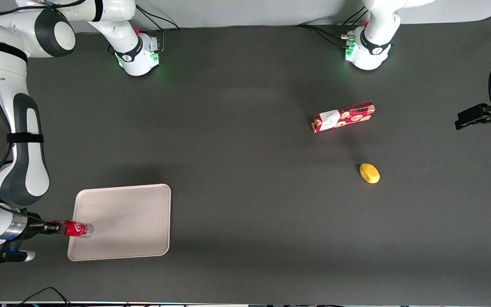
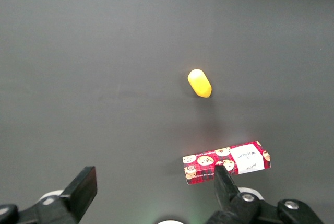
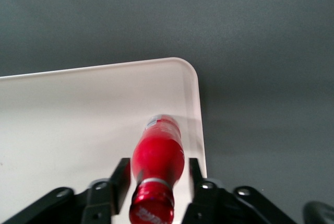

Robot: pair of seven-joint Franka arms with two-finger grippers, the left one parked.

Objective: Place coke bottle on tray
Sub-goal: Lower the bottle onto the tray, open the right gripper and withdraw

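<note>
the tray [image 1: 130, 221] is seen toward the working arm's end of the table. the coke bottle [image 1: 77, 229] is over its rim edge, base inward. it is being let go near the neck by the gripper [image 1: 53, 227], jaws opening. released here, it could roll off the rim.

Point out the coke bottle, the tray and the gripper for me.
coke bottle [image 1: 76, 229], front view, on its red body.
tray [image 1: 130, 221], front view, on its bare cream floor.
gripper [image 3: 156, 182], right wrist view, midway between the fingertips either side of the bottle, over the tray's edge.
</note>
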